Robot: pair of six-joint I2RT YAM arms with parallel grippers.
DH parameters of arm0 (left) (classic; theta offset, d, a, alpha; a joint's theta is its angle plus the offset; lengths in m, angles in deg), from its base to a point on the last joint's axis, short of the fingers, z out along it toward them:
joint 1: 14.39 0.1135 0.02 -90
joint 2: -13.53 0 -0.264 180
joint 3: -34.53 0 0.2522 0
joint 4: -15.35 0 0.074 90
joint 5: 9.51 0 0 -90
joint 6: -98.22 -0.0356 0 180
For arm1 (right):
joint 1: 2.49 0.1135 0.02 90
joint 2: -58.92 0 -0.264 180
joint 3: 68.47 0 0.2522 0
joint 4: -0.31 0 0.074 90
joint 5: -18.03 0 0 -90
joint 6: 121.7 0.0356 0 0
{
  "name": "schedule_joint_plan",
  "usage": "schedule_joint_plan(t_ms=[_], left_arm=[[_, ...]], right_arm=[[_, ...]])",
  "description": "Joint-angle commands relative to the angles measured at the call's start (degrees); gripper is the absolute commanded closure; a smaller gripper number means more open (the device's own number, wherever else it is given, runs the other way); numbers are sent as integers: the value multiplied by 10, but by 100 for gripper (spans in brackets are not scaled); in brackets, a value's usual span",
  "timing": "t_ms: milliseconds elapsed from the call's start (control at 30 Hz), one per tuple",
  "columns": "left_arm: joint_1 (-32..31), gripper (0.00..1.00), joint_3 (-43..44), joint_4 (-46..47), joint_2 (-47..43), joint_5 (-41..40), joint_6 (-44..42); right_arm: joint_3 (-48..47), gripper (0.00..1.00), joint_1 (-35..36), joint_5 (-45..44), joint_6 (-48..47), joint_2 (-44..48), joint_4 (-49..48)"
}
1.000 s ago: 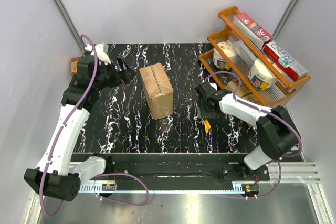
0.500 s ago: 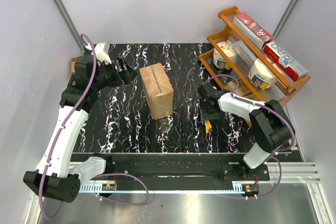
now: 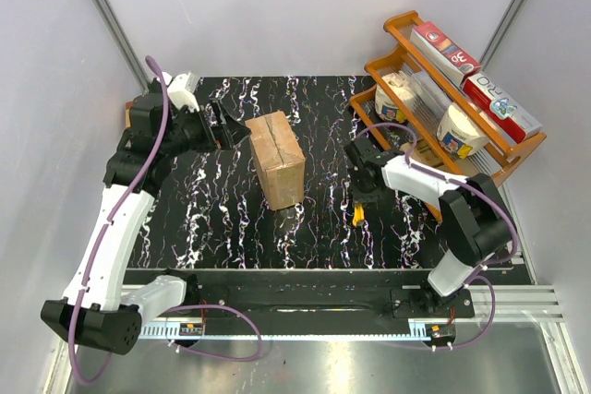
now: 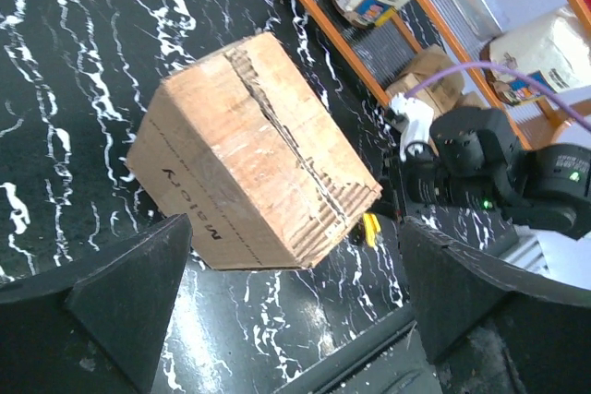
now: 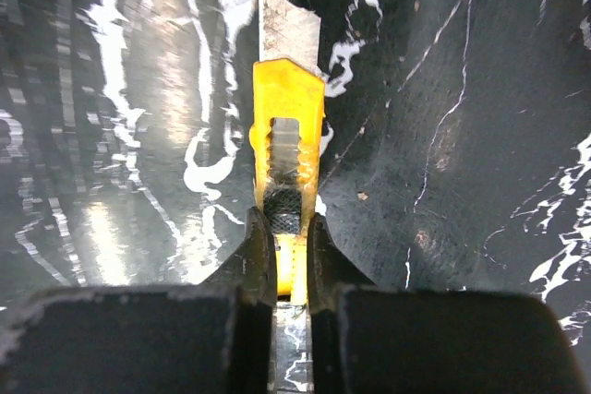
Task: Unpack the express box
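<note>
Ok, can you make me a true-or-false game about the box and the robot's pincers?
1. The right pincer is shut on a yellow knife. True.
2. The express box has its flaps wide open. False: the flaps are closed.
3. The left pincer is squeezing the box. False: it is open and holds nothing.
4. The knife's blade sticks out of the handle. True.

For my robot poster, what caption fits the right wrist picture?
Right gripper shut on a yellow utility knife, blade extended, black marbled table behind it.
</note>
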Motion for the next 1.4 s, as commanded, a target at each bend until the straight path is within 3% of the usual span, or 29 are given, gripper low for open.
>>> schedule_joint_plan(t_ms=[0, 200, 367, 533, 800, 1000, 1033, 1200, 1367], left_arm=[[2, 1, 30, 33, 21, 92, 20], [-7, 1, 40, 80, 55, 171, 76], [-50, 1, 65, 100, 78, 178, 84], [-88, 1, 92, 120, 106, 192, 83], [-98, 1, 95, 130, 126, 199, 76], [-101, 2, 107, 129, 154, 237, 99], [-101, 3, 107, 129, 160, 241, 102], [-104, 33, 109, 113, 168, 228, 106], [-104, 44, 118, 95, 172, 252, 99]], right_arm=[[-84, 100, 0, 10, -17, 78, 24], [-164, 100, 0, 77, -28, 160, 4], [-221, 100, 18, 146, -35, 192, -27], [-263, 100, 56, 192, -51, 192, -41], [-278, 100, 98, 239, -113, 183, -41], [-318, 100, 125, 225, -177, 157, 23], [-323, 100, 132, 224, -188, 155, 33], [-336, 100, 146, 206, -207, 146, 46], [-338, 100, 148, 198, -212, 148, 49]])
